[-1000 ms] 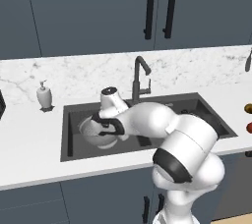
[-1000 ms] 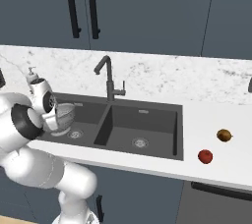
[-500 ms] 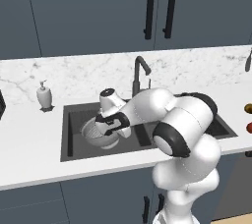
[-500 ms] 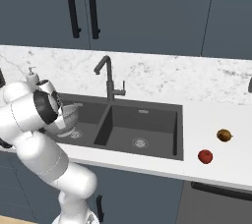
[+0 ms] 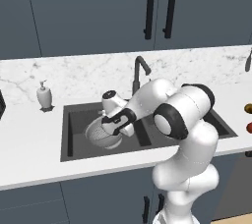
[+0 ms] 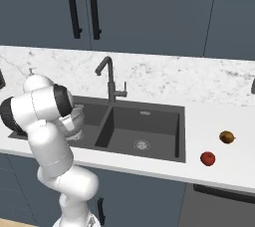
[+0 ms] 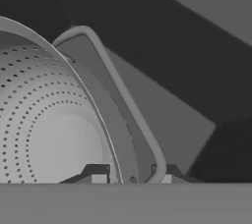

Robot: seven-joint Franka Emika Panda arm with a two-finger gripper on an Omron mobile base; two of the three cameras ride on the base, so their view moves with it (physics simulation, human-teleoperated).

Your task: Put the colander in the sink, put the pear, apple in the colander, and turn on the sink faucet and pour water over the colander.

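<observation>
- The colander (image 5: 101,133) sits tilted in the left basin of the sink (image 5: 74,152), its bowl bare.
- The gripper (image 7: 132,179) is clamped on its rim (beside the handle).
- The pear (image 6: 226,137) and apple (image 6: 207,158) lie on the counter (image 6: 219,121).

A silver-grey perforated metal with a dull satin sheen is seen on the colander (image 7: 54,134). The sink (image 6: 149,126) around it is rendered in a matt charcoal finish, smooth and unreflective. Beside the sink, the countertop (image 5: 29,134) is shown as plain white. Behind the sink, the sink faucet (image 6: 110,79) is finished in dark matt metal.
</observation>
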